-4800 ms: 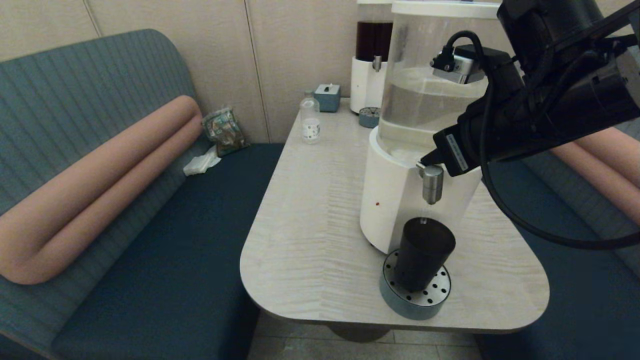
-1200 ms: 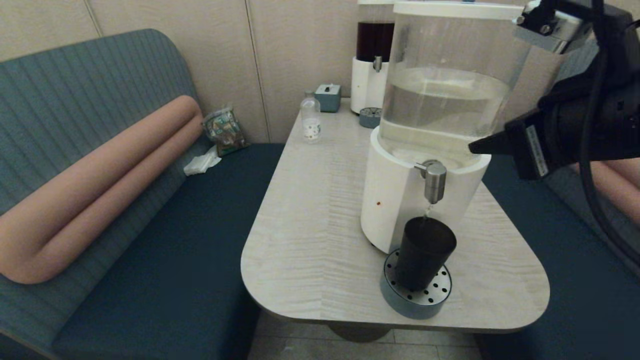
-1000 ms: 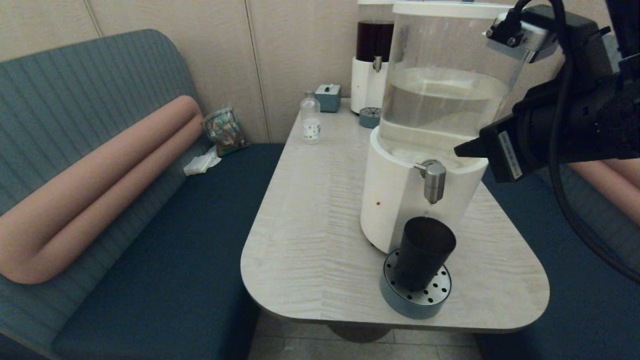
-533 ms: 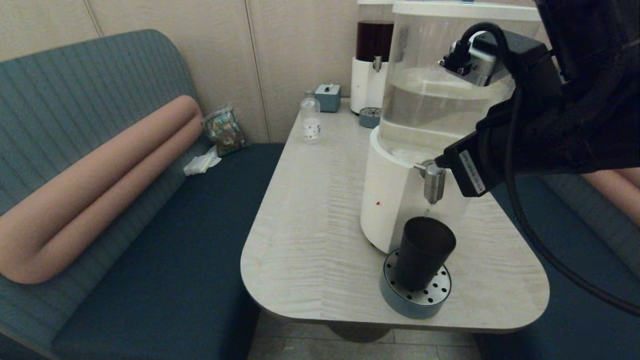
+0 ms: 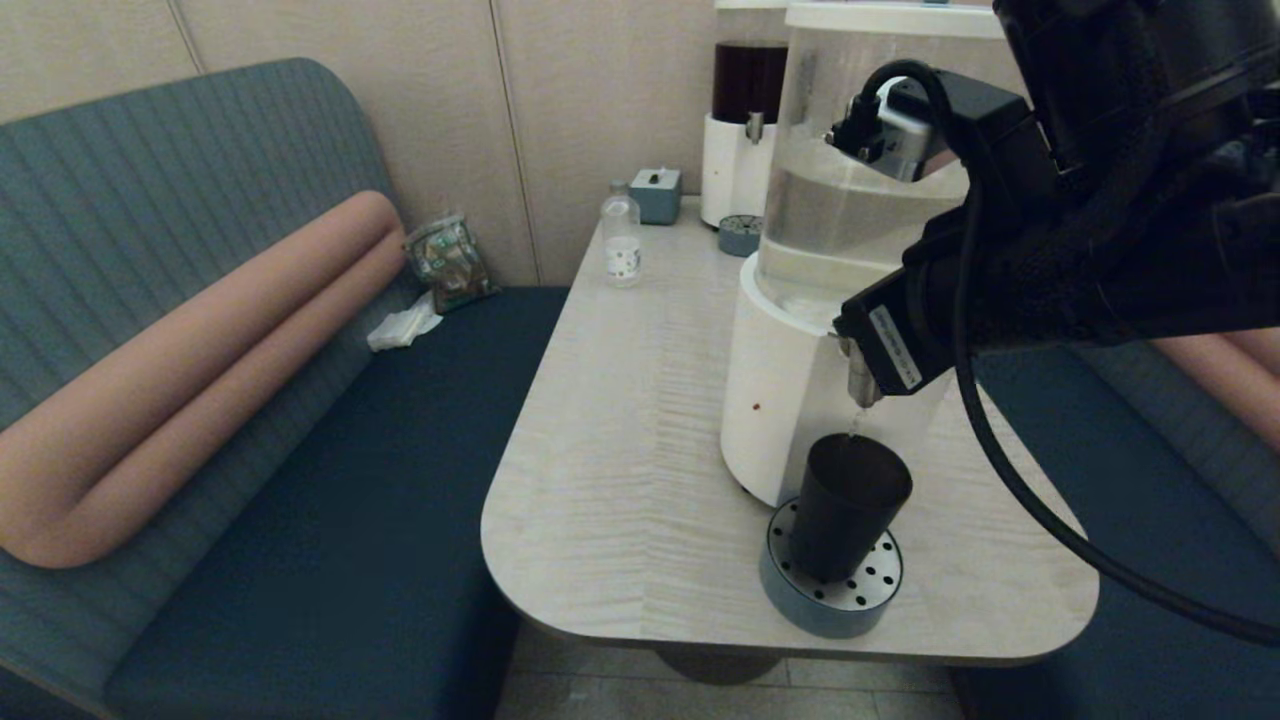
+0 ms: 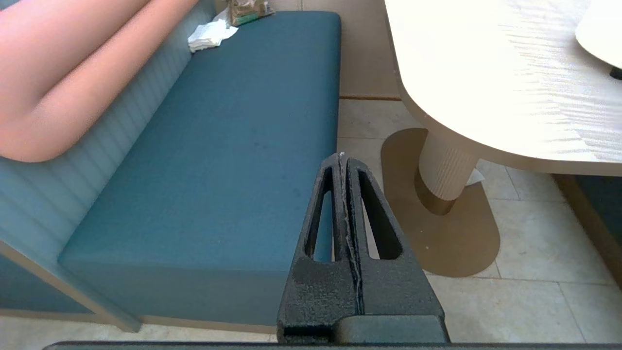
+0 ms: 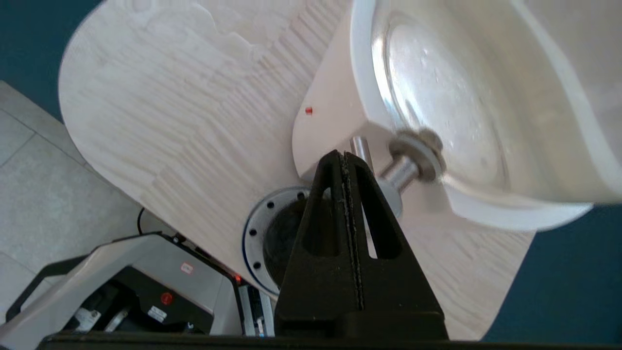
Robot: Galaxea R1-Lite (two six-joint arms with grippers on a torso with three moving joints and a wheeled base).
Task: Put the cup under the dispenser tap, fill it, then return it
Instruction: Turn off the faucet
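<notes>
Steel dispenser tap [image 5: 858, 385] (label unreadable) over cup [image 5: 846, 505].

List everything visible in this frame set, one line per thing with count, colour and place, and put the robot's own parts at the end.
cup: 1, dark brown-black, upright on the drip tray under the tap
dispenser tap: 1, brushed steel, on the large dispenser's base, partly behind the right gripper
large dispenser: 1, clear tank on white base, near end of table
drip tray: 1, grey-blue with perforated top, before the large dispenser
smaller dispenser: 1, dark red liquid on white base, by the wall
small clear bottle: 1, far end of table
small box: 1, grey-blue, beside the bottle
table: 1, pale wood grain
bench seat: 1, blue with pink bolster, left of table
left gripper: shut, low beside the bench
right gripper: shut, at the tap
</notes>
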